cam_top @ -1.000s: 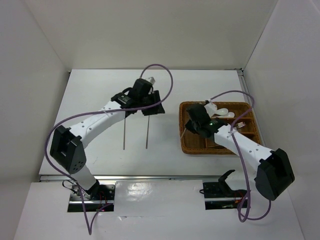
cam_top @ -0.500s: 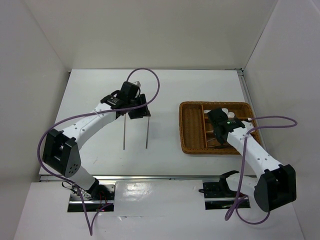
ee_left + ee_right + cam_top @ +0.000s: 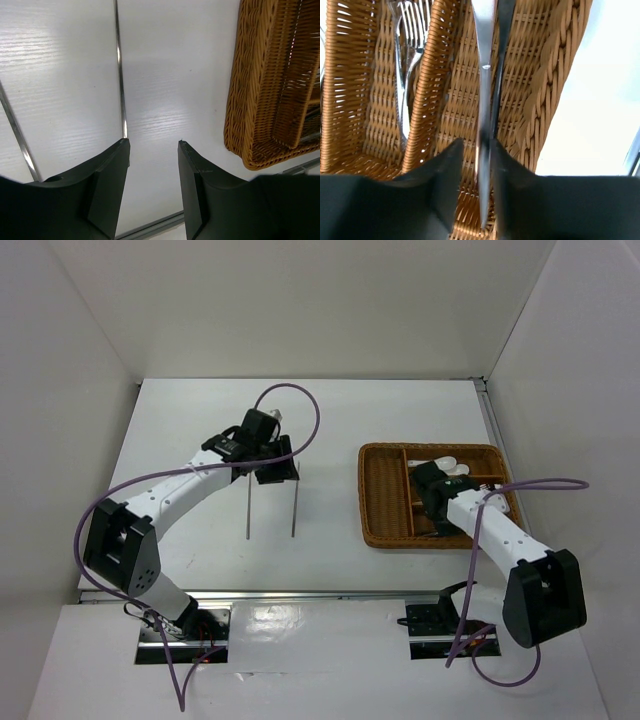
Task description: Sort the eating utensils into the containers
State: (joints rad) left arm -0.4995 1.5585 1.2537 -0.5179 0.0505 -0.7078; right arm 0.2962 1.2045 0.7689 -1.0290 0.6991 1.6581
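My right end effector had its fingers narrow on either side of a silver utensil. I couldn't tell whether they gripped it or had let go. The utensil sat low in the wicker tray, in the compartment against the outer wall, next to the one holding forks.

My worry was its blurred near end. If it was perched on the end wall, it could lie propped up, or drag out with the fingers on retreat. Its long axis ran along the compartment, pointing away from the fingers.

My left end effector hung half open and empty above the bench. One chopstick lay just off its left fingertip, so closing there could miss it.
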